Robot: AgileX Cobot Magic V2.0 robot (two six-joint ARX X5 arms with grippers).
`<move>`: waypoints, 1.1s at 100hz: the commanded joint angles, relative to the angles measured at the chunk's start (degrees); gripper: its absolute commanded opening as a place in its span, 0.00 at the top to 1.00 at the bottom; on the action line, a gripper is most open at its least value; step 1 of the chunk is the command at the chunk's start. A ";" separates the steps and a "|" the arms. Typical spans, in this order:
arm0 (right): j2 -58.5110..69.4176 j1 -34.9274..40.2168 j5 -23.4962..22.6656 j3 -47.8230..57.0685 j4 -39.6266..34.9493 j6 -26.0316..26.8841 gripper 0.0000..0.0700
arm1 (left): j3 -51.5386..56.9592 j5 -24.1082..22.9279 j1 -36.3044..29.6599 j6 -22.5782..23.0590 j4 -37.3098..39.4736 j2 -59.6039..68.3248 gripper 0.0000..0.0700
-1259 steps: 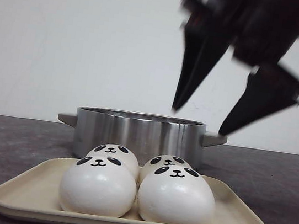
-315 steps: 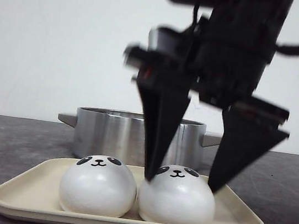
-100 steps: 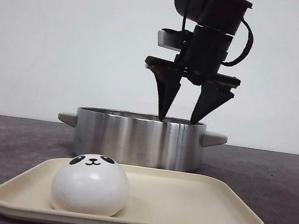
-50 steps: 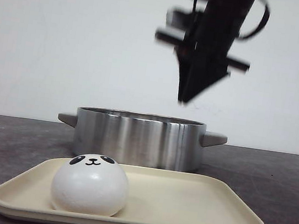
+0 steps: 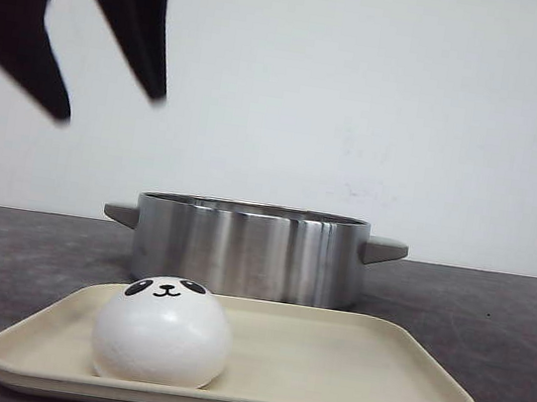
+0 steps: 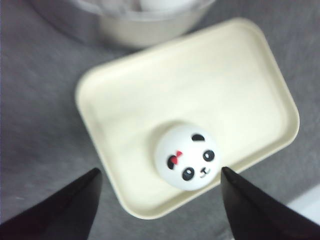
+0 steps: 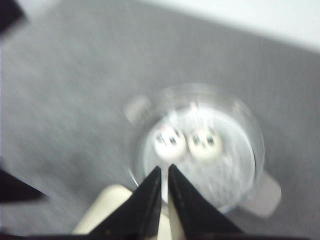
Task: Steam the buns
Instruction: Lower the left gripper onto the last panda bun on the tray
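Note:
One white panda bun (image 5: 162, 331) sits at the left of the beige tray (image 5: 347, 357). The left wrist view shows it from above (image 6: 187, 156) with a red bow by one ear. My left gripper (image 5: 110, 107) is open and empty, high at the far left, blurred; in its wrist view the gripper (image 6: 159, 170) hangs well above the bun. My right gripper (image 7: 165, 167) is out of the front view; its fingers are together and empty, high above the steel pot (image 7: 134, 150). Two buns (image 7: 170, 141) (image 7: 205, 141) show inside the pot.
The steel pot (image 5: 247, 248) with two side handles stands right behind the tray on the dark grey table (image 5: 510, 335). A white wall is behind. The tray's corner (image 7: 100, 210) shows under the right fingers. The pot's rim (image 6: 125, 25) edges the left wrist view.
My right gripper has risen from over the pot, closed, and left the front view. My left gripper has come into view at the upper left, open. The tray's bun has not moved.

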 commanded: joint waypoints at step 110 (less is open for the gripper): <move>-5.92 0.31 2.84 1.20 -5.49 1.53 0.98 | 0.68 0.76 -4.98 -10.16 9.70 24.59 0.65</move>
